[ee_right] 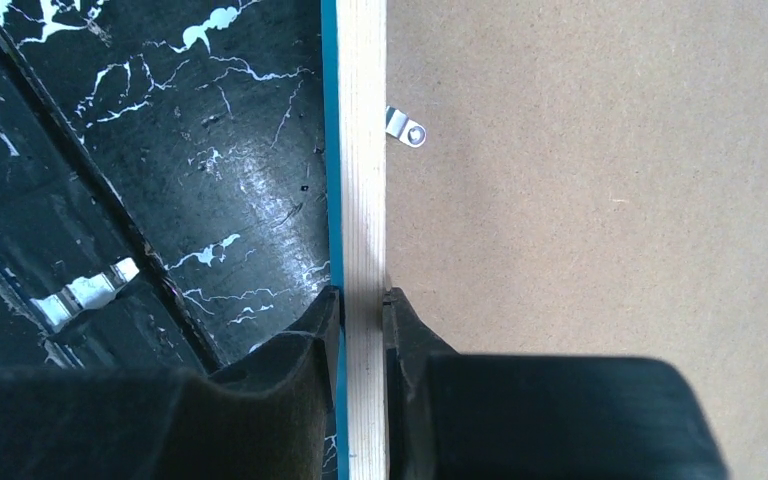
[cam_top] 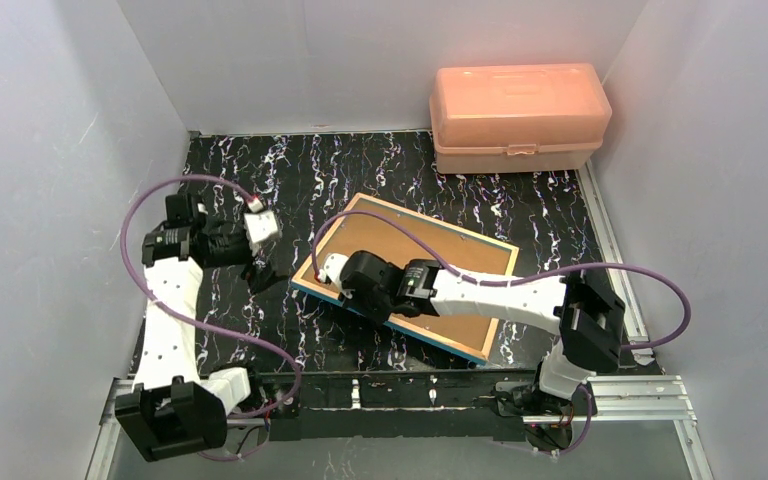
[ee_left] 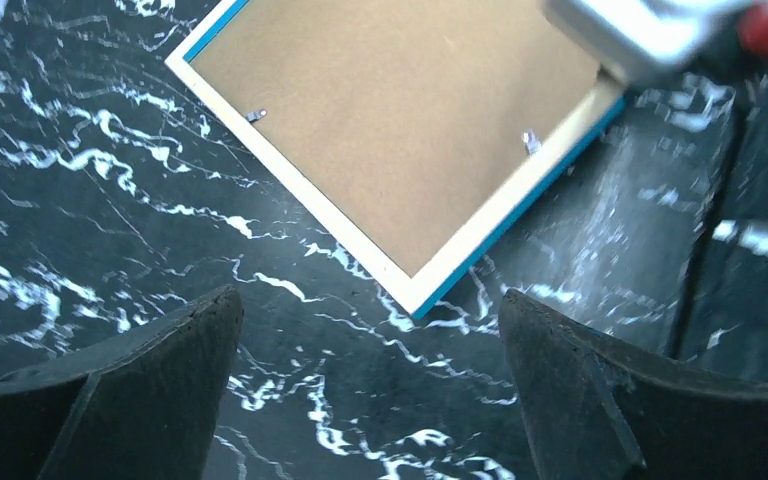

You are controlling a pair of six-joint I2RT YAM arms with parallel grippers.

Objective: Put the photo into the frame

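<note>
Right jaws pinch the frame (ee_right: pixel 362 200) by its wooden rail, one finger each side; the rail's long axis runs straight ahead of them. The frame is face down, its pinched edge held up off the worktop (ee_left: pixel 80 230), backing board (ee_right: pixel 610 220) up. Left jaws gape wide, holding nothing; frame corner just ahead, bare worktop between. Photo not in view.

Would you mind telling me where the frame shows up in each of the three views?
Top external: the frame lies back-up at the centre, its near edge under the right gripper.
Left wrist: upper centre, a corner pointing down toward the open left gripper.
Right wrist: its wooden edge runs up the middle, pinched by the right gripper.
Shared landmark: the white-veined black tabletop.
</note>
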